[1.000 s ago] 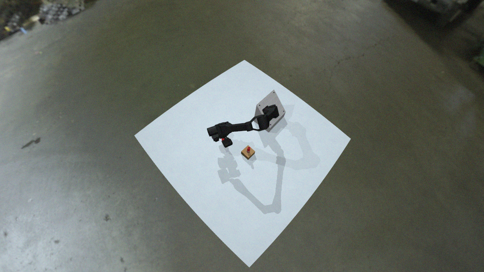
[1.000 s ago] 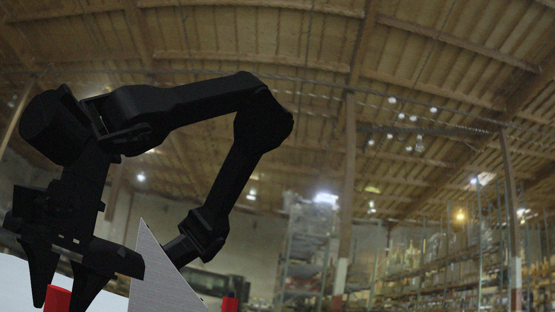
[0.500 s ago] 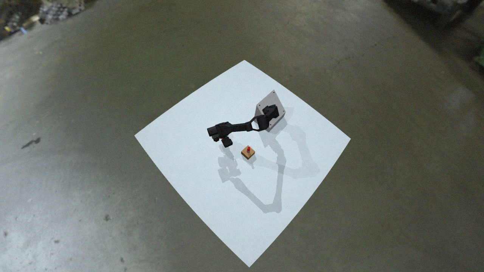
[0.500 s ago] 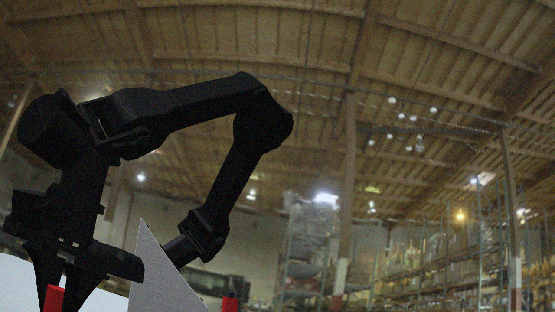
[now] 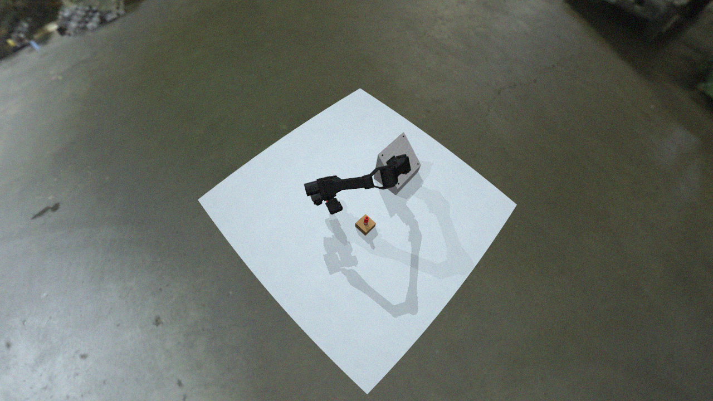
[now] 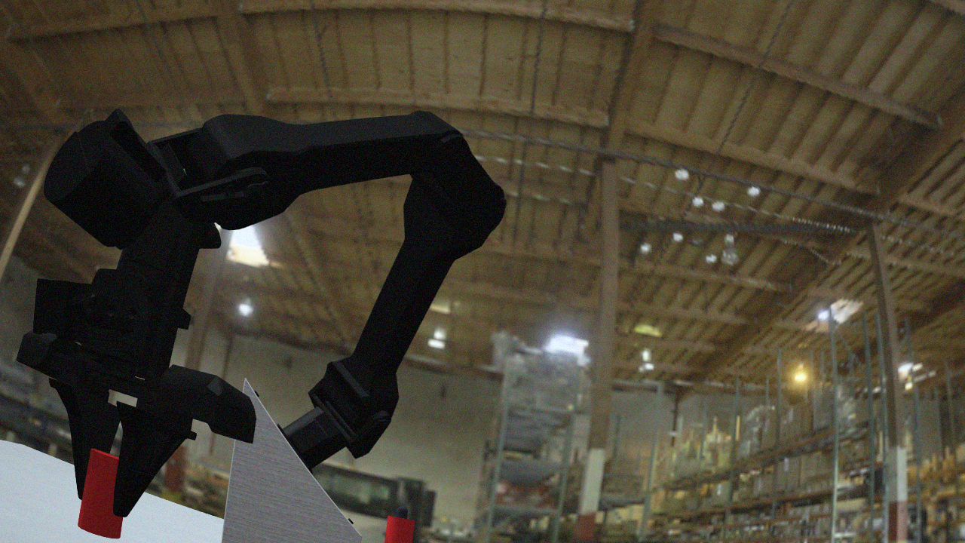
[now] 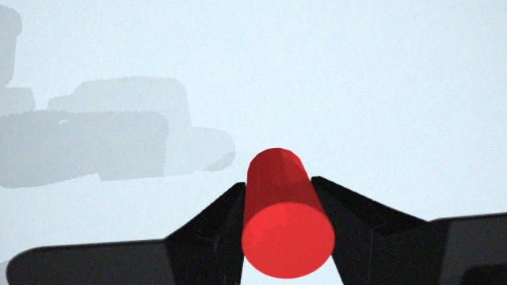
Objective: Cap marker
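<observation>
Gripper (image 7: 279,180) is clamped on the red cap (image 7: 286,214), upright above the white table (image 5: 279,239); marker (image 5: 366,219) sits in its holder block (image 5: 365,225) around 4 o'clock, nearby.

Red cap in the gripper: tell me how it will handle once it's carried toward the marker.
The cap looks like a rigid, smooth cylinder, so it probably won't deform, but it may slip or pivot. The gripper clamps it on two opposite curved sides only, so it could twist if bumped. It is small and likely light. Dropped on its side, it would probably roll.
</observation>
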### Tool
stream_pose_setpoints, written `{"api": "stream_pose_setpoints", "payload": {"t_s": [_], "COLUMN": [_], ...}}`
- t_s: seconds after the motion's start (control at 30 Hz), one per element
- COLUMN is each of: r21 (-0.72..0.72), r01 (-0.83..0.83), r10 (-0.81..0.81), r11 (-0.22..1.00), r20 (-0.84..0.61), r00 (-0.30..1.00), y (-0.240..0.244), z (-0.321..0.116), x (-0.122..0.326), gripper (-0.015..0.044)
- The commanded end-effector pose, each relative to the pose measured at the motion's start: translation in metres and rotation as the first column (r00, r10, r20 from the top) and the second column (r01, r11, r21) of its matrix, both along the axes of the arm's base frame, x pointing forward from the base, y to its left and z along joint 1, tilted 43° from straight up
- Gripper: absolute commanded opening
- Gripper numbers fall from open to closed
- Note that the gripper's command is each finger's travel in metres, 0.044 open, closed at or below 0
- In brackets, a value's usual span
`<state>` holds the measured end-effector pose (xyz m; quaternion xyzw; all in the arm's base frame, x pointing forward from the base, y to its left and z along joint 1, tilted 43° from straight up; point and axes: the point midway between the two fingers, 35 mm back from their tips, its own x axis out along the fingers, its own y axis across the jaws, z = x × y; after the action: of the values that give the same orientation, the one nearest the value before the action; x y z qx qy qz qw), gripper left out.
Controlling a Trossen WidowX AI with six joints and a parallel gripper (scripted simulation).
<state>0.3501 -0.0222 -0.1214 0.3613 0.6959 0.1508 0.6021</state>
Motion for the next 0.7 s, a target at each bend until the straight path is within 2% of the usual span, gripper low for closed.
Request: {"api": "stream_pose_setpoints", "payload": {"t_s": [0.0,0.2,0.67], "r21": [-0.006,-0.006,-0.009], "r01": [-0.008,-0.009,-0.008], "r10": [0.008,0.009,0.008], "r11": [1.0,1.0,1.0], "r20": [0.01,0.01,0.009], "r00": [1.0,1.0,1.0], "y": [-0.011,-0.019,0.0], "z": [0.012,0.022,0.065], "x": [0.002,0.001,0.001], "gripper": [0.0,0.0,0.0]}}
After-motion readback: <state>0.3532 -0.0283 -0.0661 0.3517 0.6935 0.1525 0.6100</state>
